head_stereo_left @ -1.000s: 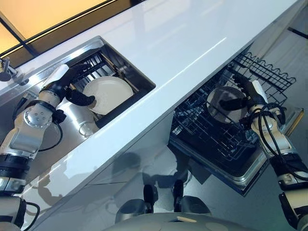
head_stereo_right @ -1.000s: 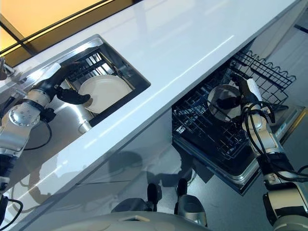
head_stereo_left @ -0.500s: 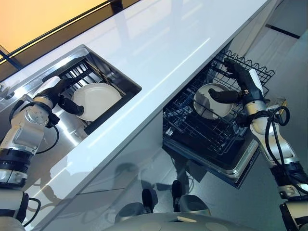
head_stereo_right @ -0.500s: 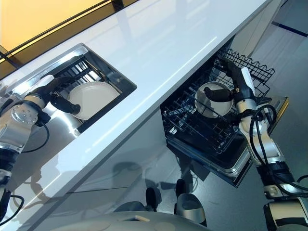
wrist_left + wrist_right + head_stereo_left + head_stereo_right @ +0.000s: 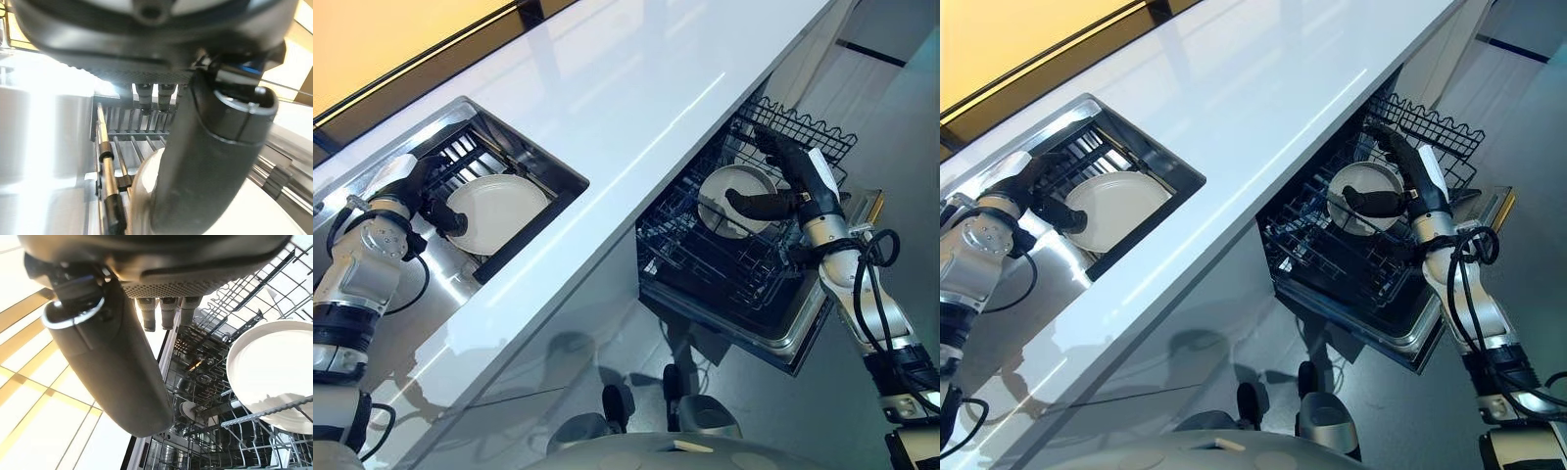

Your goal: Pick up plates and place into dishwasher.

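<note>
A white plate [image 5: 499, 211] lies in the sink on a dark wire rack [image 5: 460, 157]. My left hand [image 5: 416, 186] reaches to its left rim, fingers stretched over the rack and thumb [image 5: 210, 161] lying against the plate's [image 5: 142, 200] edge. A second white plate [image 5: 720, 191] stands on edge in the dishwasher's lower rack [image 5: 705, 264]. Beside it is my right hand [image 5: 803, 176], open, with fingers straight above the plate and thumb [image 5: 107, 362] pointing across its face. In the right wrist view this plate [image 5: 274, 372] sits between the tines, apart from the hand.
The long white counter [image 5: 607, 108] runs between the sink [image 5: 450, 284] and the pulled-out dishwasher. The open dishwasher door [image 5: 783, 343] juts out below the rack. Wire tines ring the standing plate.
The camera has turned, shifting the whole picture left and up. My right hand has risen beside the plate in the rack. My left hand stays at the sink plate's rim.
</note>
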Robot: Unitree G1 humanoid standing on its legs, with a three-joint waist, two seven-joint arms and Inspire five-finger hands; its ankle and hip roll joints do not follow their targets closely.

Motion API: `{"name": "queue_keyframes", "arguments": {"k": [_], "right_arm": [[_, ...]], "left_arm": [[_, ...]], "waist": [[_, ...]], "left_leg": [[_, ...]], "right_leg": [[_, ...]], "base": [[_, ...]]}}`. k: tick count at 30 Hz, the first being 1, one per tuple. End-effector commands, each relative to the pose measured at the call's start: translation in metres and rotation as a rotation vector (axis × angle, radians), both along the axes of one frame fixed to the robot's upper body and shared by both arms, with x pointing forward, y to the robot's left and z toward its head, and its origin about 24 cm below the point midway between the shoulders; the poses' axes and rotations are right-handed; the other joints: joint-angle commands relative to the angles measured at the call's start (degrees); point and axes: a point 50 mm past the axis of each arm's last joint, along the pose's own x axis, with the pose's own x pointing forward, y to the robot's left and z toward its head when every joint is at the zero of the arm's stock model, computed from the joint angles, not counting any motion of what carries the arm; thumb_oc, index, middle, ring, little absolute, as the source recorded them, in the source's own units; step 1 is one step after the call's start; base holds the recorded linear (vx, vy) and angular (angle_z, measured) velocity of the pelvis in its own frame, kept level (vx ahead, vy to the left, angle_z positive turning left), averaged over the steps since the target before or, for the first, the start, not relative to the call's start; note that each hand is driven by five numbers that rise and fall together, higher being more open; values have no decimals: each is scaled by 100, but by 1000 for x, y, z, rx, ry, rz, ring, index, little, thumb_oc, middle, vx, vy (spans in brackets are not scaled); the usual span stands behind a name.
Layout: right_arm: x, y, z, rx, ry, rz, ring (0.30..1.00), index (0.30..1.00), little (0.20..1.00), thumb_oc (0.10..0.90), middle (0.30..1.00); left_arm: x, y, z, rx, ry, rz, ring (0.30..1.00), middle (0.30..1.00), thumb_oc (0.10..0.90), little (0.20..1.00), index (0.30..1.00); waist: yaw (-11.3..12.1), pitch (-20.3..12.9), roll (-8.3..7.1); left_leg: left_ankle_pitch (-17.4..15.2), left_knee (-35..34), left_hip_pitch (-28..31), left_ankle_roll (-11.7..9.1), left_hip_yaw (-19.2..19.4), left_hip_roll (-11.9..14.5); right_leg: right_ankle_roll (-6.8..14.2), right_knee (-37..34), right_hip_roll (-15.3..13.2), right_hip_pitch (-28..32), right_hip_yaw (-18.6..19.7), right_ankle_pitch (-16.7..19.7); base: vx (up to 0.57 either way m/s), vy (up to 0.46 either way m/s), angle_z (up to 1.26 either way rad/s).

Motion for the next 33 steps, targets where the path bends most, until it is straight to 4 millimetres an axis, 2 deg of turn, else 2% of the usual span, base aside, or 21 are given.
{"name": "queue_keyframes", "arguments": {"k": [1,16,17,18,19,20,21,26,33], "right_arm": [[-8,1,58,-18,-297,34,900,900,900,800,900],[-11,-2,71,-34,-338,34,900,900,900,800,900],[-11,-2,73,-35,-343,34,900,900,900,800,900],[-11,-3,74,-35,-347,34,900,900,900,800,900],[-12,-3,75,-35,-349,34,900,900,900,800,900],[-12,-4,76,-36,-352,33,900,900,900,800,900],[-13,-5,76,-36,-352,33,900,900,900,800,900],[-16,-9,75,-23,-355,24,900,900,900,800,900],[-15,-11,73,9,-346,12,900,900,900,800,900]], "left_arm": [[2,28,46,140,-89,131,900,900,800,900,900],[1,35,17,-44,177,142,900,900,800,900,900],[1,35,14,-71,203,141,785,785,665,765,785],[-1,36,10,-108,230,137,573,573,418,518,573],[-1,36,8,-126,241,134,554,554,396,496,554],[-3,36,5,-165,262,124,392,392,207,307,392],[-5,37,3,-195,275,119,300,300,100,200,300],[-13,37,-11,-309,321,78,300,300,100,200,300],[-12,37,-7,-330,258,53,300,300,100,200,300]], "waist": [[-95,-794,159],[-210,-628,236],[-211,-602,240],[-208,-576,245],[-207,-568,247],[-198,-553,251],[-194,-552,256],[-131,-529,264],[-57,-558,245]], "left_leg": [[-765,432,-207,137,114,-401],[-689,260,-282,237,205,-471],[-689,266,-303,243,213,-473],[-687,270,-319,246,222,-473],[-686,272,-326,248,225,-473],[-686,275,-341,245,234,-473],[-684,272,-344,246,237,-473],[-659,268,-376,235,221,-464],[-641,282,-404,208,143,-454]], "right_leg": [[534,742,88,-26,-69,-1081],[711,959,51,-405,131,-973],[723,972,48,-436,141,-962],[733,986,44,-465,147,-954],[735,990,43,-474,149,-952],[744,988,36,-487,144,-947],[749,985,36,-492,145,-943],[756,948,38,-493,105,-917],[707,877,63,-437,39,-930]], "base": [[54,87,-5],[12,62,-9],[-39,32,-13],[-45,30,-13],[-55,22,-13],[-40,13,-8],[-44,8,-7],[-40,-14,-2],[-41,-38,0]]}}
